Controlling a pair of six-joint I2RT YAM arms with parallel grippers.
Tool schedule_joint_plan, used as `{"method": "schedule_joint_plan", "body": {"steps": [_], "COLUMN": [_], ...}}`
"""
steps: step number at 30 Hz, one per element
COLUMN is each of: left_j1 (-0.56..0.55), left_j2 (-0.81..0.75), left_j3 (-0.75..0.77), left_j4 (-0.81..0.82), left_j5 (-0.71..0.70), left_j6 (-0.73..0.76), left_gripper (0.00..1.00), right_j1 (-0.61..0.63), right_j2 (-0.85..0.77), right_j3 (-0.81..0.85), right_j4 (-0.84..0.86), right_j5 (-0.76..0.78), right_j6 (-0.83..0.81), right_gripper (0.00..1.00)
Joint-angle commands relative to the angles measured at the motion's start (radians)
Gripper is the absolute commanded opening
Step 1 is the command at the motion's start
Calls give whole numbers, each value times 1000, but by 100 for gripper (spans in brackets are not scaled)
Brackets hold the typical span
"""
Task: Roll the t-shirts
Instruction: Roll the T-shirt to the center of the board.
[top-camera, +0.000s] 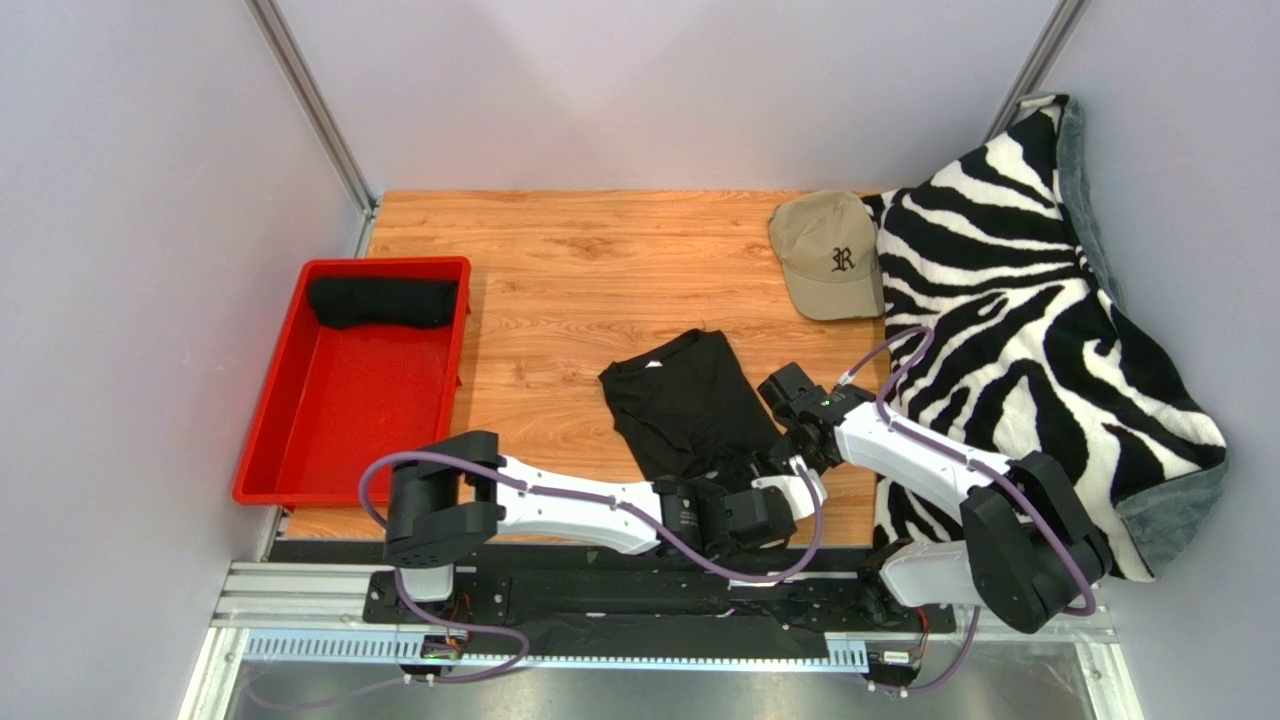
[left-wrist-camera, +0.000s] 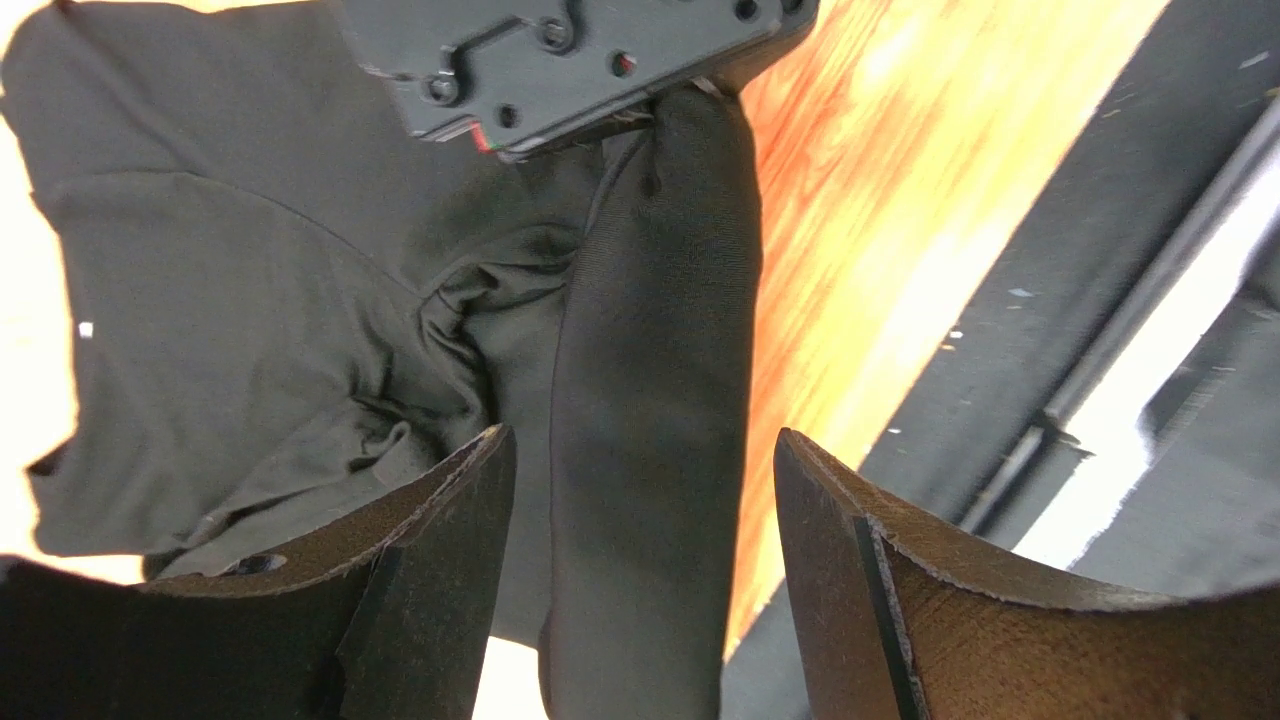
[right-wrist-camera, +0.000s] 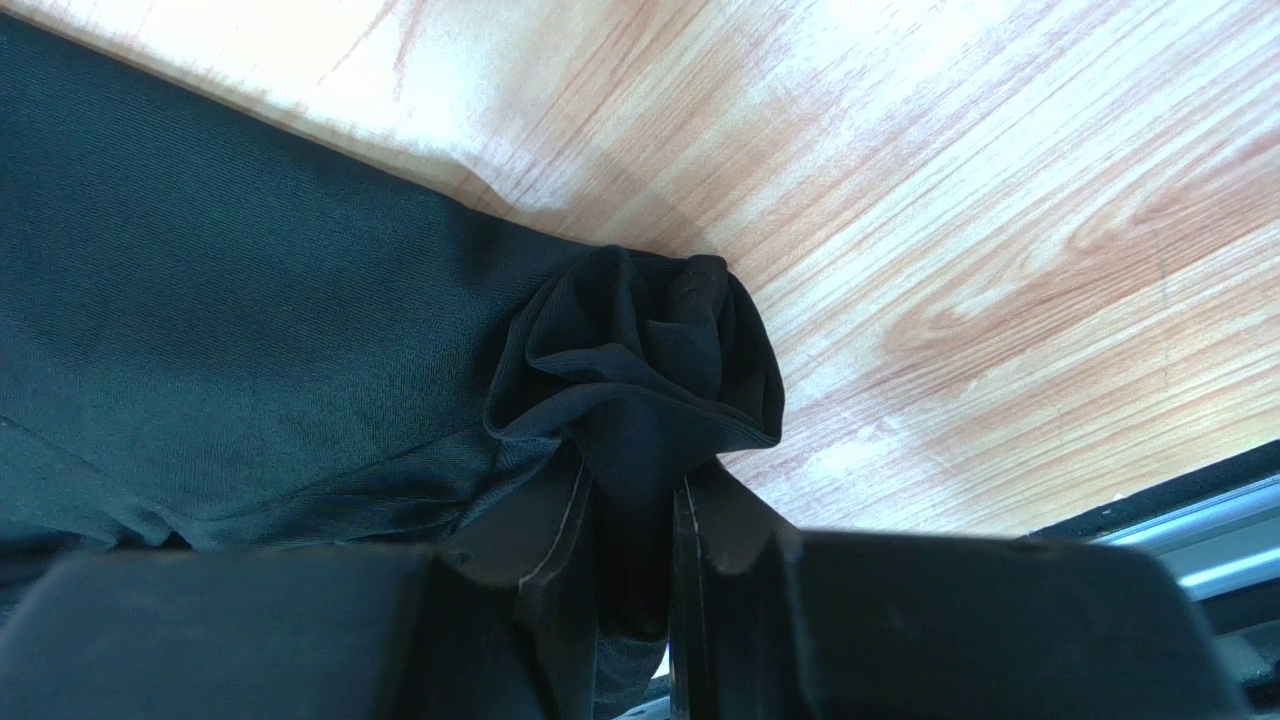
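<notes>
Right hand (right-wrist-camera: 639, 503) clamped on the rolled end of the black fabric t-shirt (top-camera: 684, 393); left hand (left-wrist-camera: 643, 450) gaped wide, holding nothing.
The shirt lay mid-way across the wood-grain surface (top-camera: 571, 270), its near hem rolled and running between the left hand's spread fingers (left-wrist-camera: 451, 525). From above, both hands hid that roll. The tan cloth cap (top-camera: 831, 255) read a dark "R". A rolled black t-shirt (top-camera: 383, 303) sat in the red plastic tray (top-camera: 338, 413).
</notes>
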Motion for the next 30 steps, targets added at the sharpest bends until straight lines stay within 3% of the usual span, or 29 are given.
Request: {"method": "schedule_joint_plan", "body": {"steps": [1,8,11,13,15,16,18,19,30], "left_j1": [-24,-28,-28,-28,-24,-22,-10,-5,191], "left_j2": [42,89,96,102,97,97,80,73,-50], "left_j3": [43,19,-1,-7,-13,-18,-27,-39,-107], "left_j4": [21,44,66,75,85,92,101,110,162], "left_j5": [-116,-160,-148,-134,-107,-91,-47,-27,461], "left_j6": [54,49,43,40,39,36,25,20,-127], "left_gripper": [72,70,65,50,31,26,10,7,2], "right_j1": [-12,-21,-24,-24,-24,-26,-27,-26,-80], "right_j2": [42,41,36,28,-1,-16,-64,-80,-266], "right_j3": [-36,-45,-43,-43,-48,-50,-51,-51,-8], "right_j4": [22,37,45,54,65,67,67,63,-13], "right_j5": [15,-2,-7,-13,-8,-5,12,19,87], "right_j6": [-6,-11,-21,-38,-52,-64,-77,-80,-109], "right_gripper": [15,15,16,20,45,63,72,80,91]}}
